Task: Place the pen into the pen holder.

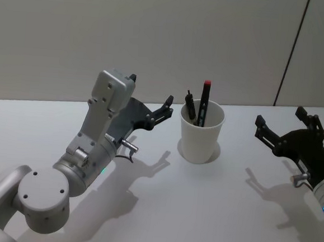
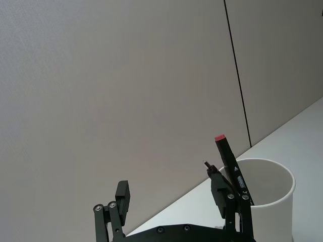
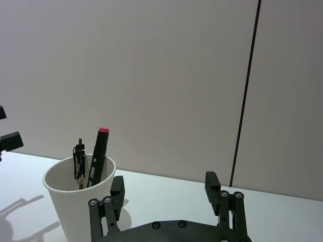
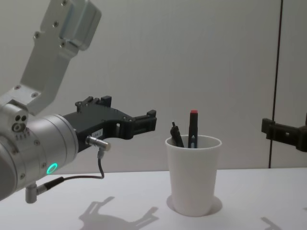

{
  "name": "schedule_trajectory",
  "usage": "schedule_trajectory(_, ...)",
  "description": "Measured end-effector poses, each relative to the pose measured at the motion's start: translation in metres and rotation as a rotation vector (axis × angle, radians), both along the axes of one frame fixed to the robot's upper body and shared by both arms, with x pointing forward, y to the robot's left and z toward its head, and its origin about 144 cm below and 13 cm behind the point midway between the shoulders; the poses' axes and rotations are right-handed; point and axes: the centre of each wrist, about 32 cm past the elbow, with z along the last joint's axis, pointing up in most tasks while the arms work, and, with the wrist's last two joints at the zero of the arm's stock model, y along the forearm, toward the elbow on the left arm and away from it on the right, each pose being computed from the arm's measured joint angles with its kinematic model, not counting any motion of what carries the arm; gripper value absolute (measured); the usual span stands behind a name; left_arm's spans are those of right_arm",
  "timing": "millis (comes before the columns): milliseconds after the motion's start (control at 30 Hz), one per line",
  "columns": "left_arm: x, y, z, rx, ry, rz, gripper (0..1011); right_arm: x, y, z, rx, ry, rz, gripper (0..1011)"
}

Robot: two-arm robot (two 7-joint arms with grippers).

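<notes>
Left gripper (image 1: 164, 111) sits at 9 o'clock of the pen holder (image 1: 200, 140), just beside its rim, clear of the white table (image 1: 199, 213). Fingers (image 2: 122, 195) spread, nothing between them. Right gripper (image 1: 282, 125) at 3 o'clock of the holder, near but apart, fingers (image 3: 212, 184) spread and empty too. Holder is a white paper cup, upright on the table between the two grippers. Inside: red-capped black marker (image 1: 204, 103) standing nearly upright, cap above the rim; black clip pen (image 1: 190, 105) leaning at its 9 o'clock side. Plain grey wall panel (image 1: 157, 36) behind the table.
</notes>
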Motion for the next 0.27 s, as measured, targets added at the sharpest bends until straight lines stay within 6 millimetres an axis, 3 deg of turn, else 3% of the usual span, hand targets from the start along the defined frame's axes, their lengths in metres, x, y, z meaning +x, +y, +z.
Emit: schedule_trajectory(267, 0.0, 0.0, 0.0, 0.0, 0.0, 0.0, 1001, -0.0001, 0.0002, -0.0001, 0.0, 0.0, 0.001, 1002)
